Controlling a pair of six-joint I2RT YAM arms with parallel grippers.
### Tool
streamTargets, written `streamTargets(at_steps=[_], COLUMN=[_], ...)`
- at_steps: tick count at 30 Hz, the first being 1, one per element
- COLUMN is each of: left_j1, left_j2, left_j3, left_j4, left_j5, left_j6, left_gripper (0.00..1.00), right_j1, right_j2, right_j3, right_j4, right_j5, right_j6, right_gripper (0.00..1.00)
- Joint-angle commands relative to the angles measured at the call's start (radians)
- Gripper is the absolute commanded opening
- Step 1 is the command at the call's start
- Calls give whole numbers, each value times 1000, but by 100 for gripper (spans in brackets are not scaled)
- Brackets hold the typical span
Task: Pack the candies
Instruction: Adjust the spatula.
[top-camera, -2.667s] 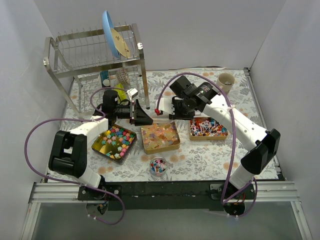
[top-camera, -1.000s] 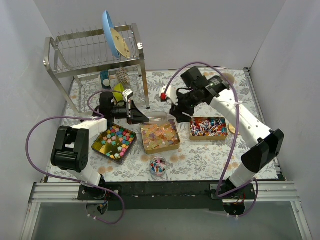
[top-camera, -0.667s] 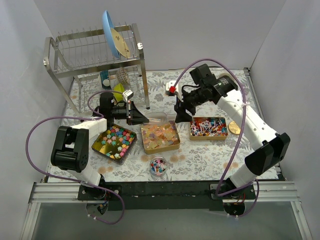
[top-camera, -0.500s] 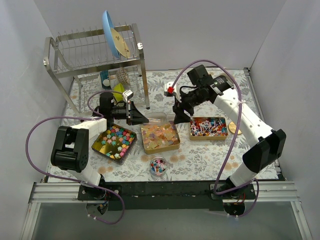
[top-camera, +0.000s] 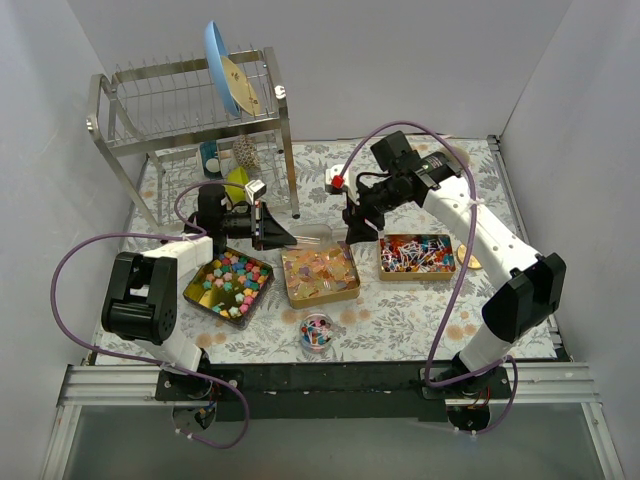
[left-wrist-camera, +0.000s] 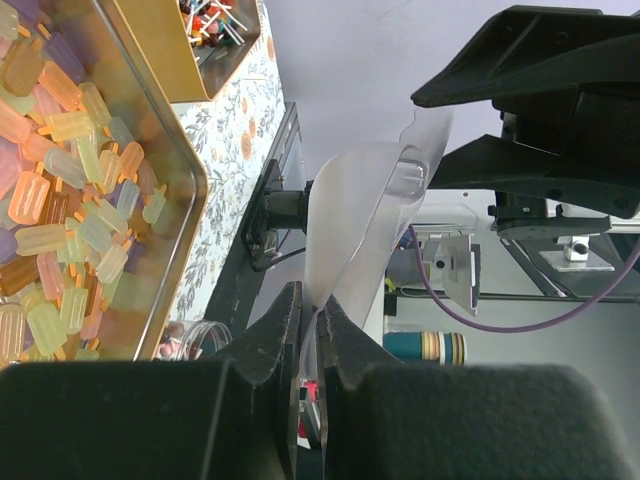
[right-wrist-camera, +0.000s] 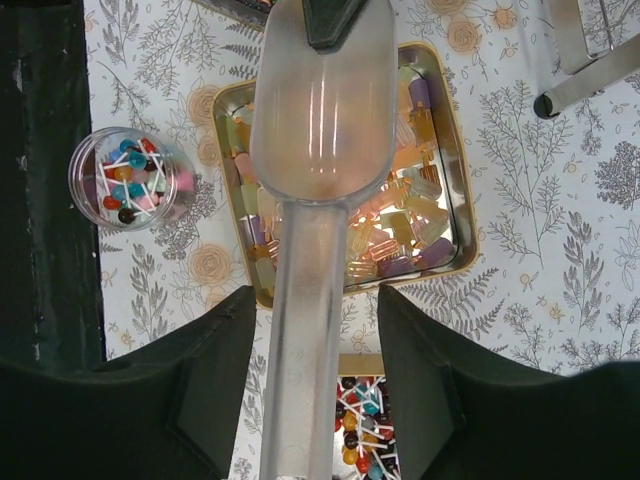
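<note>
My left gripper (left-wrist-camera: 312, 308) is clamped thin on the bowl rim of the clear scoop (right-wrist-camera: 322, 130). The right gripper (right-wrist-camera: 312, 310) straddles the scoop's handle, jaws apart, with a sliver of room each side (no contact). Under the bowl, the orange-yellow candies (right-wrist-camera: 405, 215) lie within the gold tin (right-wrist-camera: 466, 225).

In the right wrist view, the frosted clear plastic scoop (right-wrist-camera: 320, 130) hides the middle of the gold tin (right-wrist-camera: 458, 150) of orange-yellow translucent candies (right-wrist-camera: 415, 195). Its handle runs off the bottom edge, which also crops the small red, white and blue candies (right-wrist-camera: 362, 425). The left end effector (left-wrist-camera: 312, 318) is a dark blur.
</note>
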Motion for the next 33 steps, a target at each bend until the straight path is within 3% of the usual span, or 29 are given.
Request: streamTargets(at_steps=[1, 9, 16, 18, 21, 22, 26, 33], left_j1=[8, 9, 11, 9, 18, 26, 89, 111], left_j2=[-18, -10, -12, -12, -22, -32, -56, -108], left_j3=[-5, -4, -5, -4, 22, 33, 85, 141], left_j4=[44, 44, 46, 37, -84, -138, -414, -684], left_j5=[44, 59, 62, 58, 7, -8, -106, -379], left_j6=[-26, -29, -27, -23, 69, 114, 290, 526], left_gripper=[0, 0, 0, 0, 24, 34, 50, 52], right_j1=[1, 3, 18, 21, 21, 20, 21, 27], right_j2=[15, 21, 27, 28, 33, 39, 71, 157], right_j3=[-20, -24, -27, -16, 13, 50, 173, 303], right_j4=[25, 40, 43, 45, 34, 24, -114, -286], right_j5=[5, 31, 50, 45, 60, 74, 183, 387], right_j6=[-10, -7, -22, -20, -22, -30, -177, -353], right_gripper=[57, 47, 27, 16, 1, 1, 1, 1])
